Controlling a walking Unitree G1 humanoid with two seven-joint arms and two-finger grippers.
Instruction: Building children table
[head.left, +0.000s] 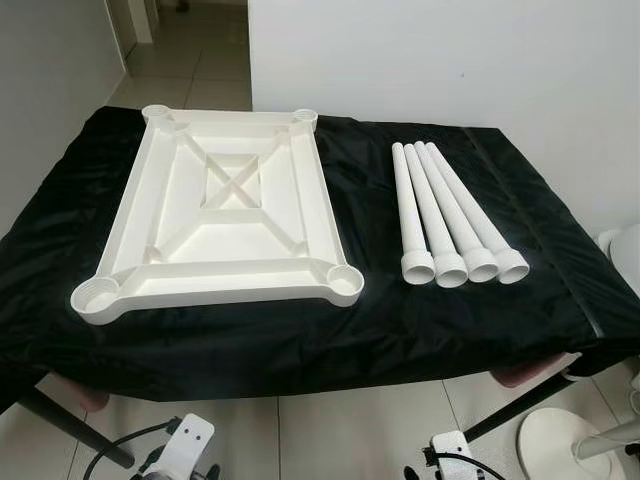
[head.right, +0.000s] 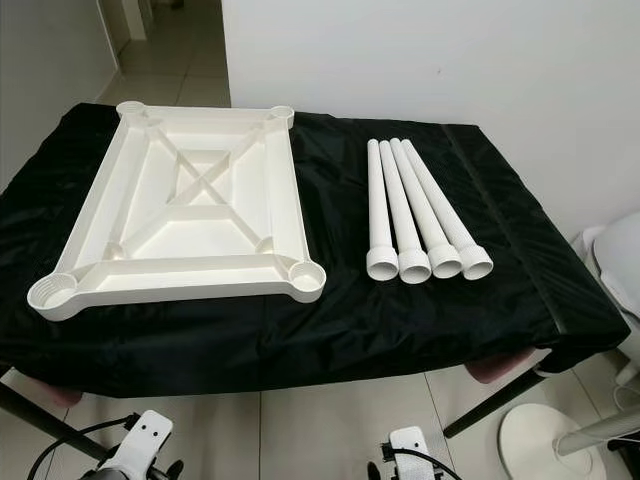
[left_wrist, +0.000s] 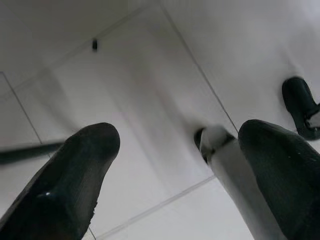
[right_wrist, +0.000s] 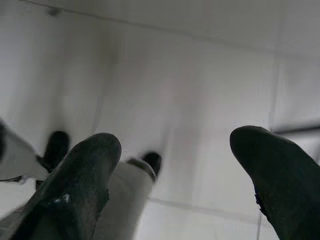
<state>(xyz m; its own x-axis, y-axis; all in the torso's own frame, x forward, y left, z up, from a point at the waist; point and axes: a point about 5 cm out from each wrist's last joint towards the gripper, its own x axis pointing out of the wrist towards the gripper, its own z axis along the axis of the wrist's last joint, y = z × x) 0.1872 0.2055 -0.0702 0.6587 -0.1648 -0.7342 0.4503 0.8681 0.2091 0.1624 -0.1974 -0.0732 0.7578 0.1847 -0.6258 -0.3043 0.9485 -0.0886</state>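
Tabletop (head.left: 222, 215), white plastic and turned underside up, lies at about 11 o'clock on a black cloth (head.left: 330, 330) that covers a work table. Its ribbed underside shows an X brace in the middle and a round socket at each corner. Four white legs (head.left: 450, 215) lie side by side at about 1 o'clock on the same cloth, touching one another, flared ends toward the robot, well apart from the tabletop.

Nearest of all, at 6 o'clock and below the table's front edge, both arms hang over the pale tiled floor (left_wrist: 150, 75). Left gripper (left_wrist: 175, 150) has its two black fingers spread wide, holding nothing. Right gripper (right_wrist: 175, 155) is likewise spread wide and empty. A white wall (head.left: 440, 60) rises behind the table at 12 o'clock.
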